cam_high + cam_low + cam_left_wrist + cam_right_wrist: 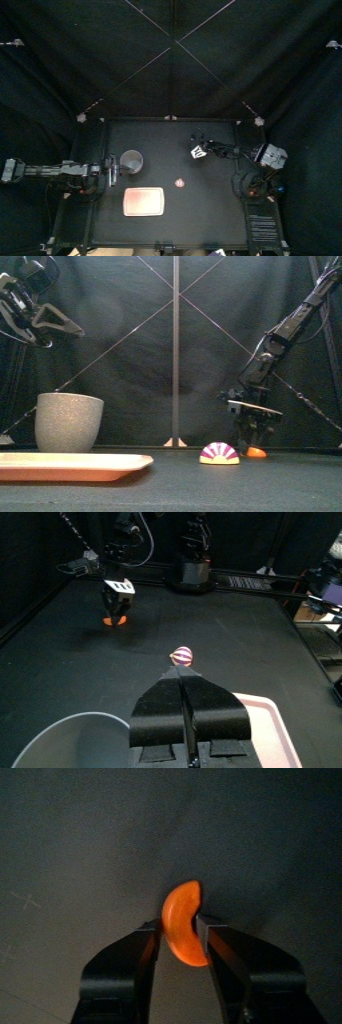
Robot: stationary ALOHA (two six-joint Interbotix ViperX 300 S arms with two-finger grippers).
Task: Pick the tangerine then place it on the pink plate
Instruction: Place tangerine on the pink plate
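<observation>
Left gripper (185,682): at rest, raised over the table's left side, jaws pressed together on nothing. Pink plate (67,464): front left, nothing on it, with a grey cup (70,421) behind and a striped toy (221,453) near the middle. Tangerine (183,918): at table level just right of the toy, well apart from the plate, the right gripper (183,926) clamped against both its sides; grasp apparently made, with lift, carry and placing outstanding.
</observation>
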